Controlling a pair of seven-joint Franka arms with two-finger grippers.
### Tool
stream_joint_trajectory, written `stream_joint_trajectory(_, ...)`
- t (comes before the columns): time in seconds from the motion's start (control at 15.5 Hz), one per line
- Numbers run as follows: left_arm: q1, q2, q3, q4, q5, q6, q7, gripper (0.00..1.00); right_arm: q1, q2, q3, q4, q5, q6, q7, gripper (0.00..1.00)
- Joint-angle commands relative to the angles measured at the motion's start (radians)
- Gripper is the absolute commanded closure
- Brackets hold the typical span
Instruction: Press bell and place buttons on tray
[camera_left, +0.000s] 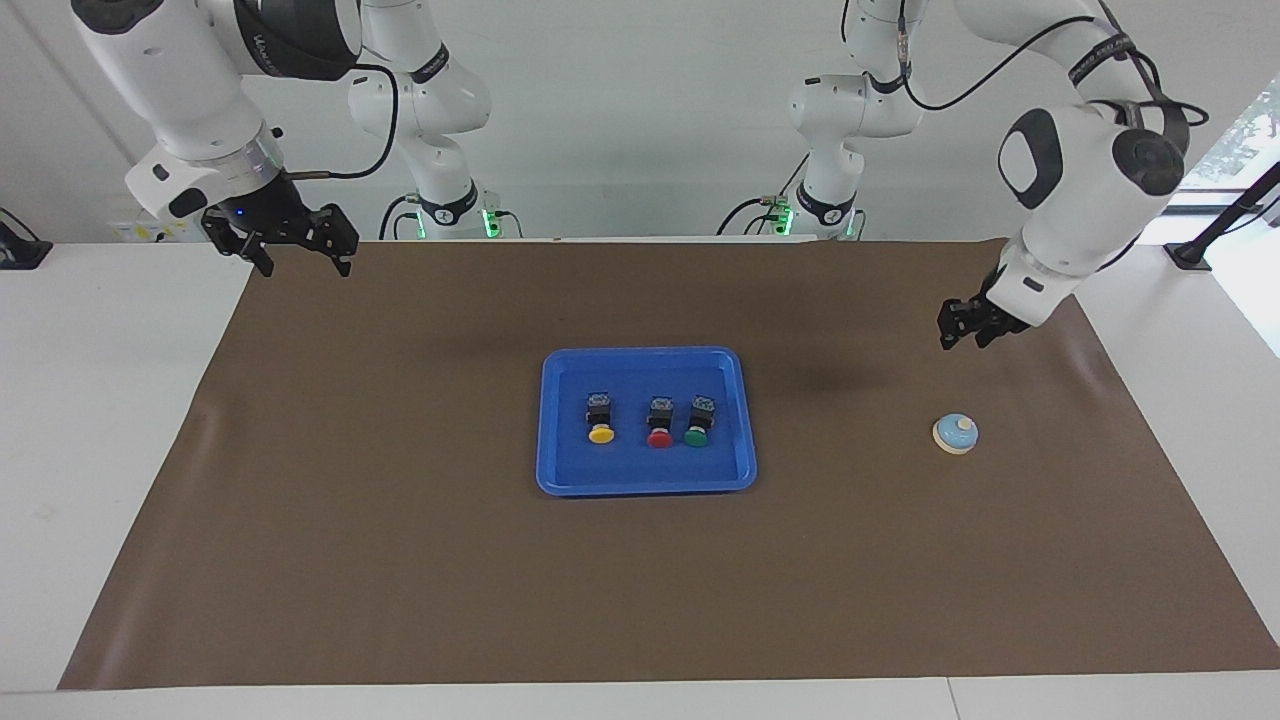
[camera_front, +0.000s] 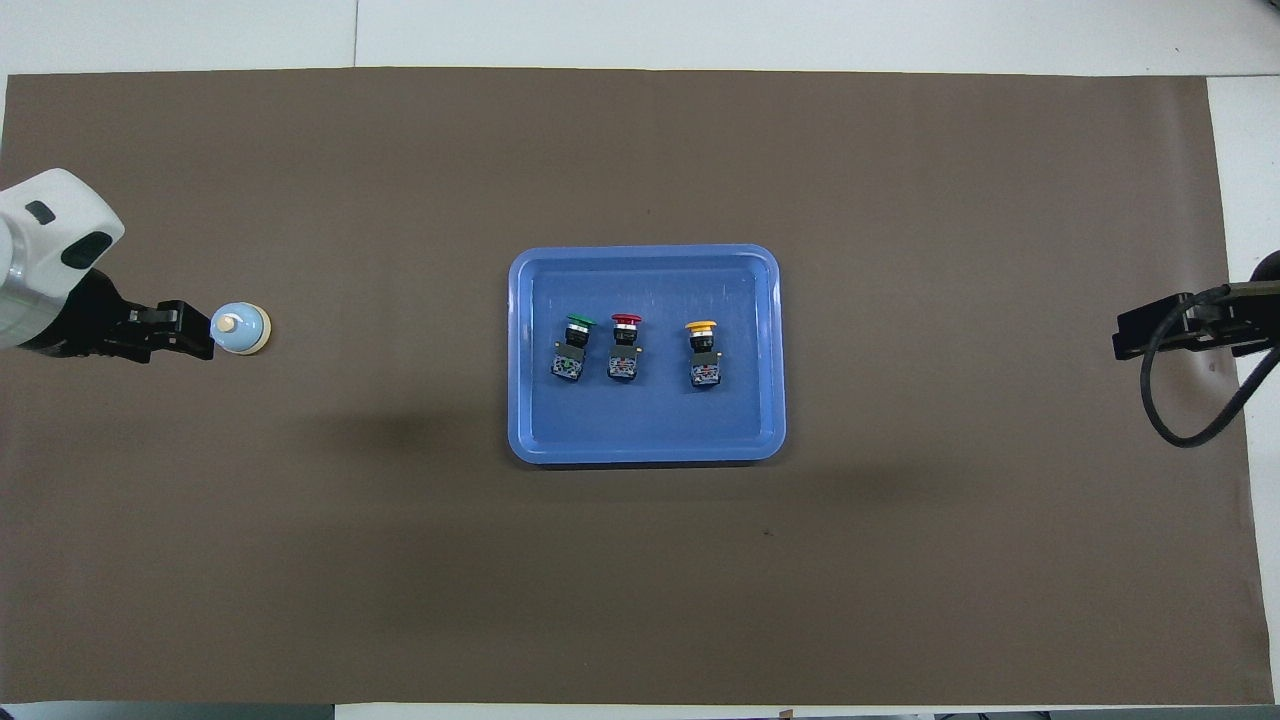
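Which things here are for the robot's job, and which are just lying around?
For the job:
- bell, alone on the brown mat
- yellow button, red button, green button, all in the tray
- blue tray

Just there:
- brown mat
- white table
- black cable by the table edge
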Motion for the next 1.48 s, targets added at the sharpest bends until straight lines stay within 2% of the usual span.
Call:
stream_joint_trajectory(0.0,-0.015,-0.060,0.010,0.051,0.009,-0.134,0.013,0.00,-0.007,-0.007,0.007,-0.004,-0.007,0.008,0.003,0.00)
stream_joint_trajectory(0.19,-0.005,-0.063,0.001,0.093,0.023,-0.165,0.035,0.00,-0.007,-0.007,0.007,-0.003,-0.007,0.008,0.003,0.00)
stream_joint_trajectory(0.39,0.012,-0.065,-0.014,0.139,0.076,-0.194,0.141,0.00,-0.007,-0.007,0.007,-0.003,-0.007,0.008,0.003,0.00)
stream_joint_trajectory(0.64,0.014,-0.061,-0.043,0.141,0.072,-0.177,0.140,0.00,-0.007,-0.007,0.007,-0.003,-0.007,0.008,0.003,0.00)
stream_joint_trajectory(1.42,0.017,-0.052,-0.045,0.158,0.059,-0.179,0.141,0.00,-0.007,-0.007,0.007,-0.003,-0.007,0.008,0.003,0.00)
